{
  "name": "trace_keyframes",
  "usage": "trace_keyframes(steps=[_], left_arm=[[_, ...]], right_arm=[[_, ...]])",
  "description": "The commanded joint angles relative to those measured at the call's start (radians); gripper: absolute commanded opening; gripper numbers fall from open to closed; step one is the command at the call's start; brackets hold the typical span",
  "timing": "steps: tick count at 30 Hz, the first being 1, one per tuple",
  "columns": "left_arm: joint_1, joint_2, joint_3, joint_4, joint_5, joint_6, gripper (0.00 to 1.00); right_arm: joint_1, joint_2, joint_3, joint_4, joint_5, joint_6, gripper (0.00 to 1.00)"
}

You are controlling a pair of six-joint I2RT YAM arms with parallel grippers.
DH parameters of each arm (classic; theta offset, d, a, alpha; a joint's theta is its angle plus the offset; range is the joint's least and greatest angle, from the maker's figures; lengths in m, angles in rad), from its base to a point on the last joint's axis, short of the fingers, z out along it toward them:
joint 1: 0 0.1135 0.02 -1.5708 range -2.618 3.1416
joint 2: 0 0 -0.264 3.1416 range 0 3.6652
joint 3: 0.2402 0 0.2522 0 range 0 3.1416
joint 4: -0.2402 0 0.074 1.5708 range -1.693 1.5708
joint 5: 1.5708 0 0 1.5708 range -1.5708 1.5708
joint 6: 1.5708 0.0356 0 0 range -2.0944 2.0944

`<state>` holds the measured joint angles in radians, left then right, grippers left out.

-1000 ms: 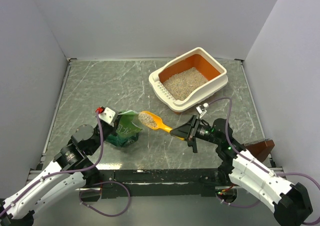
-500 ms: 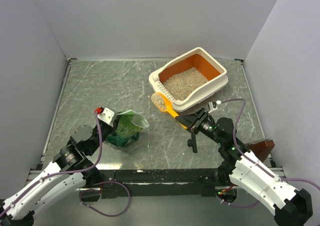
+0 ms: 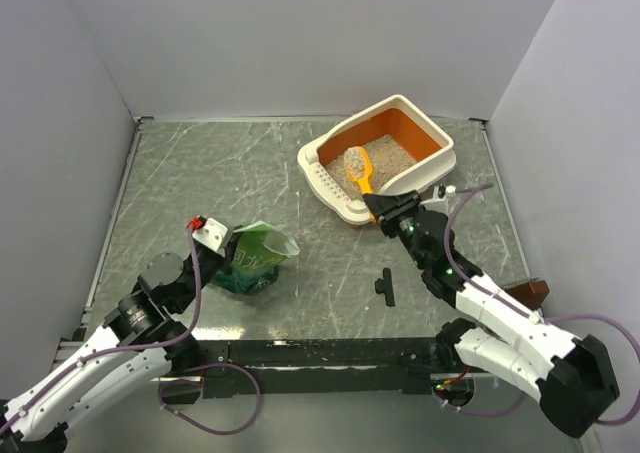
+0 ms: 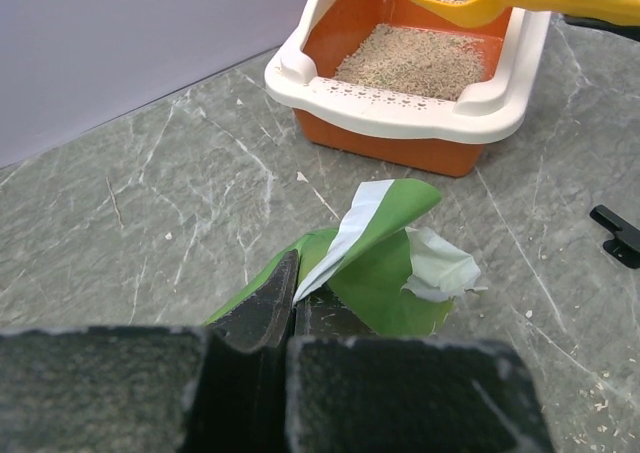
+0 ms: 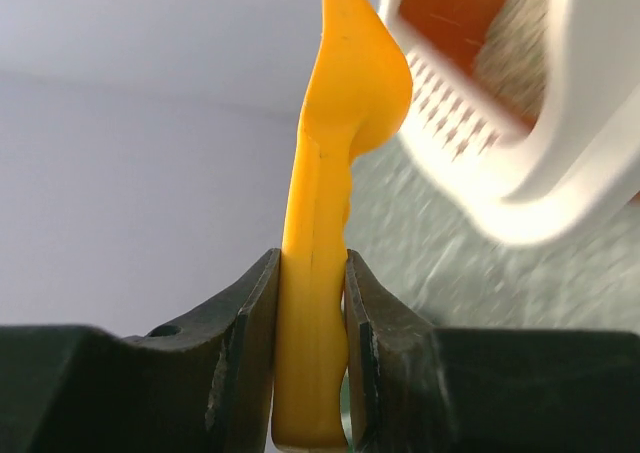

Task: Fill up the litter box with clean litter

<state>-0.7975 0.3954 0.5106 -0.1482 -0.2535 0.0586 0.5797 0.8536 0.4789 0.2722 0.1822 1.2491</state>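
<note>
The box (image 3: 322,178) sits far right on the desk (image 3: 200,173), turned at an angle, its slotted rim facing near-left and its far corner near the back wall. Litter (image 3: 385,155) covers much of its orange floor. Open desk stretches left of the box and between it and the green bag (image 3: 258,258), which stands near left. A small black part (image 3: 385,286) lies on the desk near the right arm.

The right arm reaches far, its gripper (image 3: 385,205) just at the box's near rim, clamped on the handle of the scoop (image 3: 360,165). The scoop's bowl hangs over the litter inside the box, carrying granules. The left arm is bent low, its gripper (image 4: 292,273) pinching the bag's edge.
</note>
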Motion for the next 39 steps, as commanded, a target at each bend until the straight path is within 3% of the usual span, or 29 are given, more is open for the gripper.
trace_keyframes(steps=[1, 9, 16, 26, 34, 39], left_arm=[[-0.019, -0.027, 0.017, 0.101, 0.005, -0.017, 0.01], [-0.022, -0.043, 0.022, 0.096, -0.013, -0.019, 0.01], [-0.023, -0.07, 0.013, 0.122, -0.004, -0.02, 0.01], [-0.023, -0.033, 0.078, 0.139, 0.069, -0.051, 0.01], [-0.023, 0.112, 0.135, 0.31, 0.131, -0.167, 0.01], [-0.023, 0.206, 0.193, 0.443, 0.146, -0.163, 0.0]], right_arm=[[-0.012, 0.094, 0.179, -0.04, 0.174, -0.166, 0.0], [-0.032, 0.312, 0.515, -0.488, 0.319, -0.47, 0.0], [-0.072, 0.476, 0.71, -0.666, 0.369, -0.746, 0.0], [-0.073, 0.654, 0.921, -0.712, 0.396, -1.157, 0.0], [-0.069, 0.8, 1.107, -0.809, 0.494, -1.43, 0.0], [-0.069, 0.768, 1.083, -0.742, 0.54, -1.527, 0.0]])
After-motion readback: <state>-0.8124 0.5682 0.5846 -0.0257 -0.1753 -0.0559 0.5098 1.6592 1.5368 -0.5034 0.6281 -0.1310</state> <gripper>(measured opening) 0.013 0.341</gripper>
